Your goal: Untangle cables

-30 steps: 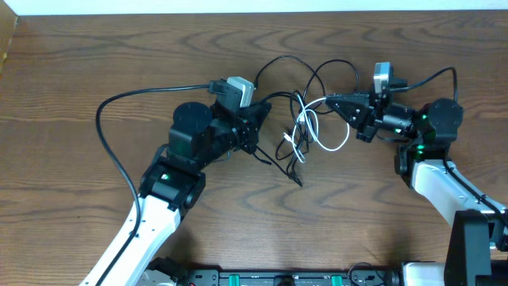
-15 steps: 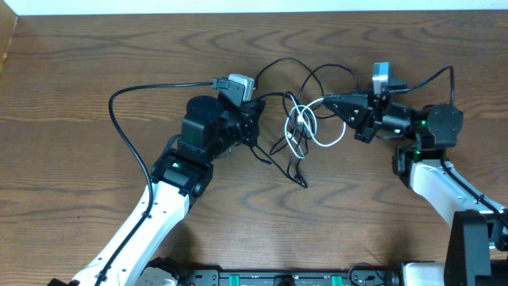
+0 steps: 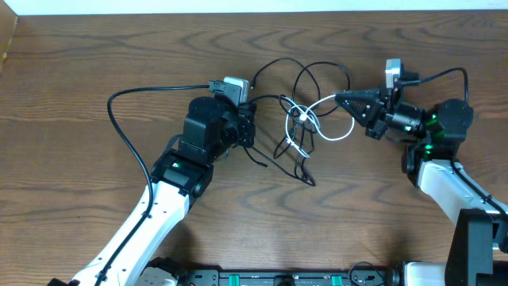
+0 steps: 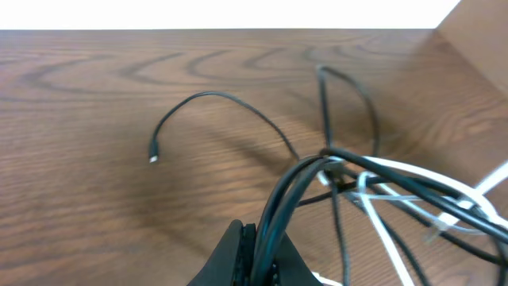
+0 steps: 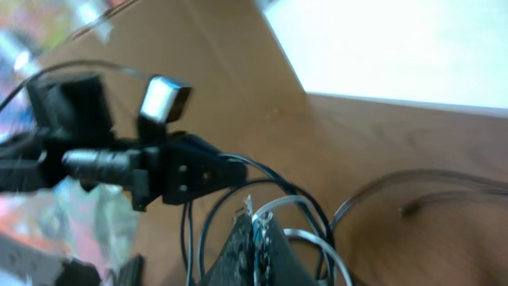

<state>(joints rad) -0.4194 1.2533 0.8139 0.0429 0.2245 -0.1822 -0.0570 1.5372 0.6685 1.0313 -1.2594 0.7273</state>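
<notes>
- Left of the knot [image 3: 302, 116], the black cables [image 4: 298, 179] are pinched in the closed left gripper [image 4: 255, 246]. If several strands are dragged together, the knot may be tightened rather than loosened.
- Right of the knot, the white cable [image 3: 324, 101] seems clamped in the closed right gripper [image 3: 341, 98]. Under a hard pull it may be let slip.
- Beyond the knot, the loose plug end [image 4: 152, 159] may be snagged on a loop as slack is taken up.

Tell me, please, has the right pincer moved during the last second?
Yes. Against the table's wood grain, the right pincer has shifted rightward, away from the tangled cables, with the white cable in its grip.
</notes>
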